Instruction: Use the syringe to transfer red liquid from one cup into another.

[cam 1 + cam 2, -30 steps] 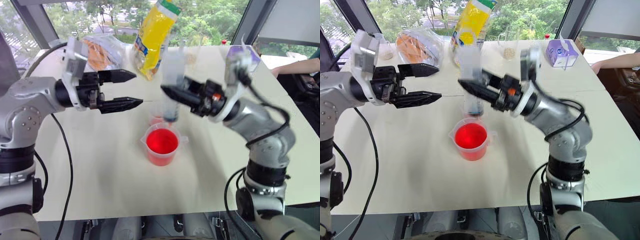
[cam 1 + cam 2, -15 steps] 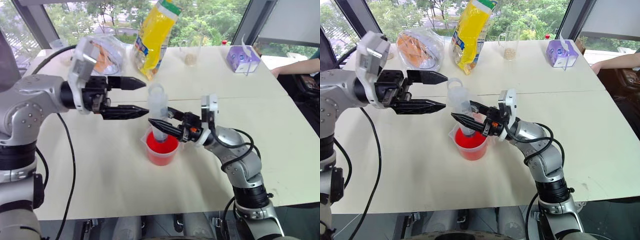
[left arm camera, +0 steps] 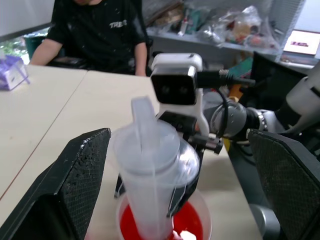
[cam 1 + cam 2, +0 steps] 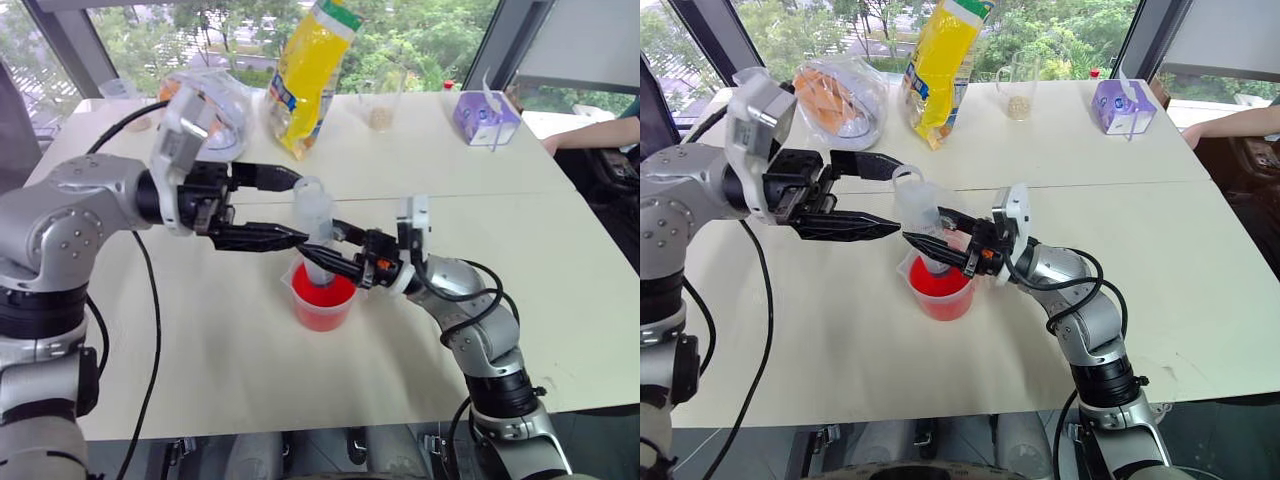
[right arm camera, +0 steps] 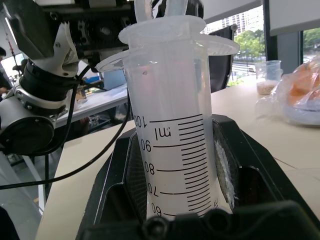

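Syringe over beaker
Right gripper (image 4: 325,245) clamps syringe (image 4: 314,228) above red-filled beaker (image 4: 323,297); left gripper (image 4: 285,205) spread wide around plunger.

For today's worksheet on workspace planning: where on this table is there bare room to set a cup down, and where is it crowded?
Free: the near table strip in front of the beaker, and the right side between the right arm and the tissue box. Crowded: the middle, where both tools flank the syringe above the beaker, and the far edge with the yellow bag, the wrapped bread and the grain cup.
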You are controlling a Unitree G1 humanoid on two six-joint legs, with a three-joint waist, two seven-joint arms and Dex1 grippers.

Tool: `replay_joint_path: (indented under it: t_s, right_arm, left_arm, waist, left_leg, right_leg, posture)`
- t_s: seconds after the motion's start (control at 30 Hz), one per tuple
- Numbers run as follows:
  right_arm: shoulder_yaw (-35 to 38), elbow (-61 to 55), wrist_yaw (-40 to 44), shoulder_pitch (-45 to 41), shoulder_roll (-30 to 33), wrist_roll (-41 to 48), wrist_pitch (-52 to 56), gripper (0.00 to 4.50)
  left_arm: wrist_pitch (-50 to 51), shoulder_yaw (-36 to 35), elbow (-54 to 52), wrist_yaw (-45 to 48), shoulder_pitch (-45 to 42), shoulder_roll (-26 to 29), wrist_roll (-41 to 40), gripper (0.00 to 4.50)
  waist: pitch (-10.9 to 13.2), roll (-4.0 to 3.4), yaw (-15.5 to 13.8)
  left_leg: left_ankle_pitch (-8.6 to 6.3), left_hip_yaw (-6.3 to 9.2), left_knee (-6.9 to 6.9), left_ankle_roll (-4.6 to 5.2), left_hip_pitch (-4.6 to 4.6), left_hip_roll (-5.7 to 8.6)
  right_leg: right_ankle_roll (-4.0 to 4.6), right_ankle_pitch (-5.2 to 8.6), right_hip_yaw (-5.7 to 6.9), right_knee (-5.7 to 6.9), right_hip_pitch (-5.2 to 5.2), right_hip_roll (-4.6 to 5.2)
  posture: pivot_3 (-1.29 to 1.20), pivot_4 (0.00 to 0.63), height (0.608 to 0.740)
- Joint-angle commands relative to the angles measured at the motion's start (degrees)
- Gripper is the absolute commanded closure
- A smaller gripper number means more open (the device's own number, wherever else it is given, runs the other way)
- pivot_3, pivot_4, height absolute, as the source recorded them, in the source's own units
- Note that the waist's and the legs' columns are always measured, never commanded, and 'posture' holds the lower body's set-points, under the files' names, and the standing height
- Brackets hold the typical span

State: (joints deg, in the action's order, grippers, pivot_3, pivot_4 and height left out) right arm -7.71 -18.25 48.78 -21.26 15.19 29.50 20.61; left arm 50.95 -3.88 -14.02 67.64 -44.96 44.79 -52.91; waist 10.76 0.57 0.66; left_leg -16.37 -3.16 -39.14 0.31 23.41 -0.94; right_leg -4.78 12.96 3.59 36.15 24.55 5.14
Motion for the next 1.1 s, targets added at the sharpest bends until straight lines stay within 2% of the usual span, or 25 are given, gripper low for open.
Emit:
replay_joint_path:
  t_s: [0.03, 0.07, 0.1, 0.13, 0.37, 0.4, 1.1]
  right_arm:
    - [0.2, -0.7, 0.5, -1.3, 0.6, 0.2, -1.2, 3.02]
    - [0.2, -0.7, 0.6, -1.4, 0.7, 0.1, -1.2, 3.02]
    - [0.2, -0.7, 0.6, -1.4, 0.9, 0.1, -1.3, 3.02]
    - [0.1, -0.7, 0.6, -1.4, 0.9, 0.1, -1.3, 3.02]
    - [0.0, -0.7, 0.6, -1.4, 1.2, 0.1, -1.4, 3.02]
    - [-0.1, -0.6, 0.6, -1.5, 1.3, 0.1, -1.4, 3.02]
    - [-1.3, 2.8, 2.5, 0.8, 2.8, 0.1, -2.1, 3.02]
  left_arm:
    - [0.3, -0.5, -0.6, 0.7, -1.4, -0.2, -1.4, 0.0]
    - [0.3, -0.4, -0.6, 0.7, -1.5, -0.3, -1.5, 0.0]
    - [0.3, -0.4, -0.5, 0.7, -1.5, -0.4, -1.5, 0.53]
    - [0.3, -0.3, -0.5, 0.8, -1.5, -0.4, -1.4, 0.79]
    - [-0.3, 0.6, 0.0, 1.7, -1.0, -0.5, -0.5, 4.34]
    - [-0.4, 0.6, 0.2, 1.7, -1.0, -0.6, -0.3, 4.44]
    - [-0.9, -1.8, 5.0, -0.7, -9.6, -2.5, 0.0, 4.44]
  waist:
    - [0.0, 0.0, 0.0]
    - [0.0, 0.0, 0.0]
    - [0.0, 0.0, 0.0]
    - [0.0, 0.0, 0.0]
    - [0.0, 0.0, 0.0]
    - [0.0, 0.0, 0.0]
    - [0.0, 0.0, 0.0]
  left_leg:
    - [0.0, 0.0, 0.0, 0.0, 0.0, 0.0]
    - [0.0, 0.0, 0.0, 0.0, 0.0, 0.0]
    - [0.0, 0.0, 0.0, 0.0, 0.0, 0.0]
    - [0.0, 0.0, 0.0, 0.0, 0.0, 0.0]
    - [0.0, 0.0, 0.0, 0.0, 0.0, 0.0]
    - [0.0, 0.0, 0.0, 0.0, 0.0, 0.0]
    - [0.0, 0.0, -0.02, 0.0, -0.01, 0.02]
  right_leg:
    - [0.0, 0.0, 0.0, 0.0, 0.0, 0.0]
    - [0.0, 0.0, 0.0, 0.0, 0.0, 0.0]
    - [0.0, 0.0, 0.0, 0.0, 0.0, 0.0]
    - [0.0, 0.0, 0.0, 0.0, 0.0, 0.0]
    - [0.0, 0.0, 0.0, 0.0, 0.0, -0.01]
    - [0.0, 0.0, 0.0, 0.0, 0.0, -0.01]
    - [0.0, 0.0, 0.0, 0.03, -0.01, -0.02]
  posture:
    - [0.0, 0.15, 0.74]
    - [0.0, 0.15, 0.74]
    - [0.0, 0.15, 0.74]
    - [0.0, 0.15, 0.74]
    - [0.0, 0.15, 0.74]
    - [0.0, 0.15, 0.74]
    - [0.0, 0.15, 0.74]
